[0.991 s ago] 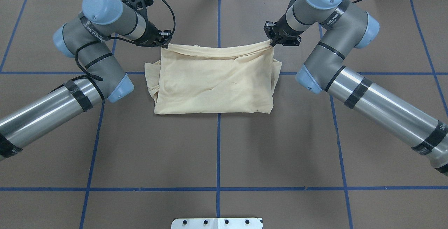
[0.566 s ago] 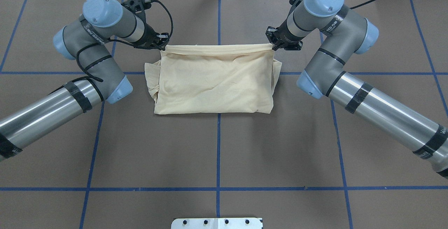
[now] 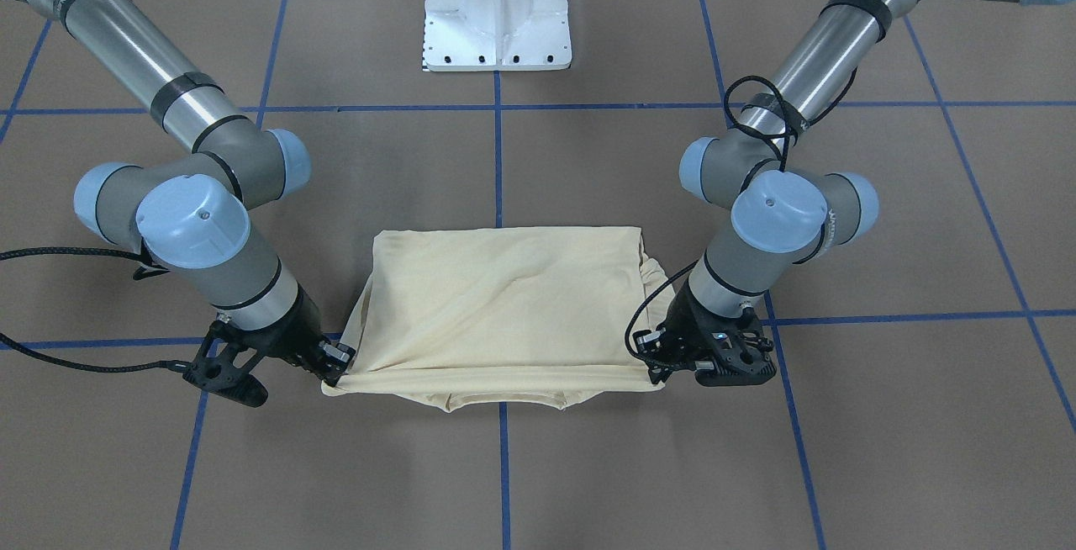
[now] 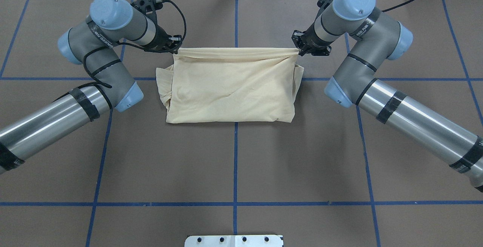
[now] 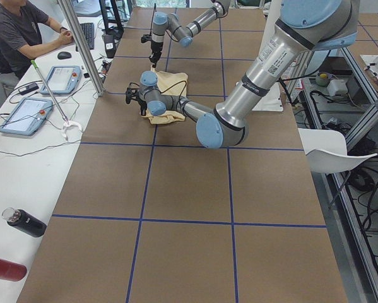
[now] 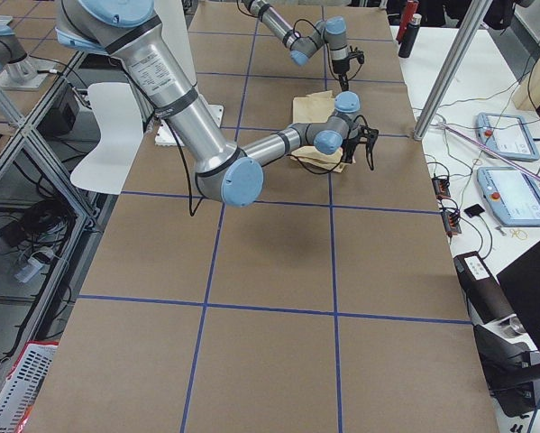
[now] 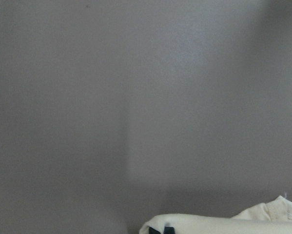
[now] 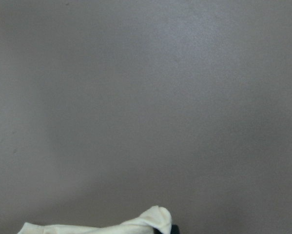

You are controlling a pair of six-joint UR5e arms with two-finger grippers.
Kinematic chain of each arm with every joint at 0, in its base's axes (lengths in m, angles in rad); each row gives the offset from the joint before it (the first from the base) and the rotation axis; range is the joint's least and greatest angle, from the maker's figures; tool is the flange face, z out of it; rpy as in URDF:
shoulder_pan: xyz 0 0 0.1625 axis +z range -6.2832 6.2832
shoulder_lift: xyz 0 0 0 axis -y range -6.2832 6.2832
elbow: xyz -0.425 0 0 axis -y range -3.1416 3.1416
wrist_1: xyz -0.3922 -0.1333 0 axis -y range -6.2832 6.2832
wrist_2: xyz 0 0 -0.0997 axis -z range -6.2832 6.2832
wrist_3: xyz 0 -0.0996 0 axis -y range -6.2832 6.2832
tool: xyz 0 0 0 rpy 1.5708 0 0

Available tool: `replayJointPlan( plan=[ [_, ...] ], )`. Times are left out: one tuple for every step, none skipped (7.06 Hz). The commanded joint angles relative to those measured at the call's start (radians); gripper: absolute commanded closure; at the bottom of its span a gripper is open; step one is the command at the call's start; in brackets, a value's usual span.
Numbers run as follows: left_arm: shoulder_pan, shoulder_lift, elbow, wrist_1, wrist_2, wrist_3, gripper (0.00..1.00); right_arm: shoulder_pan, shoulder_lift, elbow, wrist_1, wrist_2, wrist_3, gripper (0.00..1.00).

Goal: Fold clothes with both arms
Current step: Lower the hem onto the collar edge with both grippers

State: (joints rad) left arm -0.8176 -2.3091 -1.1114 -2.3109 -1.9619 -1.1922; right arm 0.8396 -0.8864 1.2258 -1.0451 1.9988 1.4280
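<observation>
The clothes are one pale cream-yellow shirt (image 4: 232, 86), folded into a rectangle on the brown table, also seen in the front view (image 3: 504, 298). Its far edge is raised and stretched straight between both grippers. My left gripper (image 4: 175, 50) is shut on that edge's left corner, in the front view (image 3: 656, 372) at the right. My right gripper (image 4: 299, 51) is shut on the right corner, in the front view (image 3: 334, 376) at the left. Each wrist view shows only a pinched cloth fold (image 7: 223, 224) (image 8: 111, 227) at the bottom over blurred table.
Blue tape lines (image 4: 236, 164) divide the brown table cover. The white pedestal base (image 3: 498, 7) stands at the robot's side of the table. A person (image 5: 18, 31) sits at a side bench with tablets (image 5: 21, 115), a metal post (image 5: 81, 44) and bottles (image 5: 24, 222).
The right gripper has moved outward to the right and slightly toward the robot. The shirt's held far edge, sagging before, is now pulled straight. The left gripper barely shifted.
</observation>
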Motion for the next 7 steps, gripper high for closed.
replayJointPlan(
  plan=[
    [0.0, -0.003, -0.021, -0.001, -0.003, -0.001, 1.0, 0.0, 0.009, 0.009, 0.016, 0.002, 0.0, 1.0],
    [-0.002, -0.003, -0.03, -0.001, -0.003, 0.0, 1.0, -0.004, 0.004, 0.009, 0.057, 0.0, 0.0, 1.0],
    [-0.002, 0.0, -0.034, -0.004, -0.003, 0.0, 1.0, -0.005, 0.001, 0.007, 0.059, 0.0, 0.0, 1.0],
    [-0.002, 0.002, -0.034, -0.005, -0.003, 0.0, 0.92, -0.005, 0.001, 0.007, 0.062, 0.0, 0.0, 1.0],
    [-0.002, 0.004, -0.034, -0.016, -0.003, -0.004, 0.03, -0.002, 0.0, 0.004, 0.071, -0.002, 0.0, 0.57],
    [-0.003, 0.005, -0.034, -0.034, -0.003, -0.01, 0.0, -0.004, 0.0, 0.003, 0.07, -0.021, 0.002, 0.01],
    [-0.003, 0.007, -0.034, -0.033, 0.0, -0.006, 0.0, -0.002, -0.008, 0.0, 0.07, -0.025, 0.0, 0.0]
  ],
)
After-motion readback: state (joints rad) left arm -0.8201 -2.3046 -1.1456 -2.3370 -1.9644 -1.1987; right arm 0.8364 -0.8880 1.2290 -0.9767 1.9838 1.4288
